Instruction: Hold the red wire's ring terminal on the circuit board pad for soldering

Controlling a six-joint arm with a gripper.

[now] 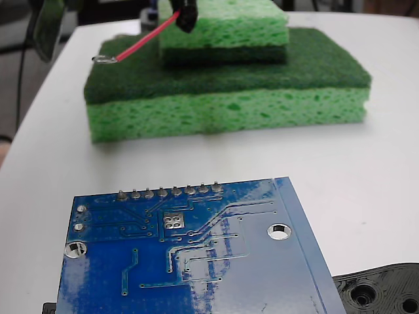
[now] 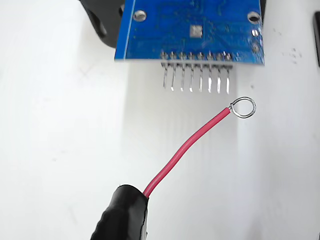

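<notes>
The glossy blue circuit board [image 1: 196, 261] lies flat in the near foreground of the fixed view, with its silvery square pad [image 1: 173, 220] just below the row of grey pins. My gripper [image 1: 186, 16], a black taped tip at the top of the picture, is open, with the red wire [image 1: 147, 36] fixed to one finger. The wire slants down left to the ring terminal [image 1: 105, 60], seen against the dark sponge. In the wrist view the gripper [image 2: 124, 212] is at the bottom and the red wire [image 2: 187, 145] rises to the right. The ring terminal [image 2: 243, 107] hangs over white table, short of the pins and apart from the circuit board [image 2: 190, 30] and the pad [image 2: 196, 32].
Two green sponges [image 1: 229, 98] are stacked behind the board, the smaller one on top. A black plastic part with round holes [image 1: 386, 291] lies at the board's right corner and shows as a dark shape [image 2: 100, 20] in the wrist view. The table [image 1: 366, 170] is white.
</notes>
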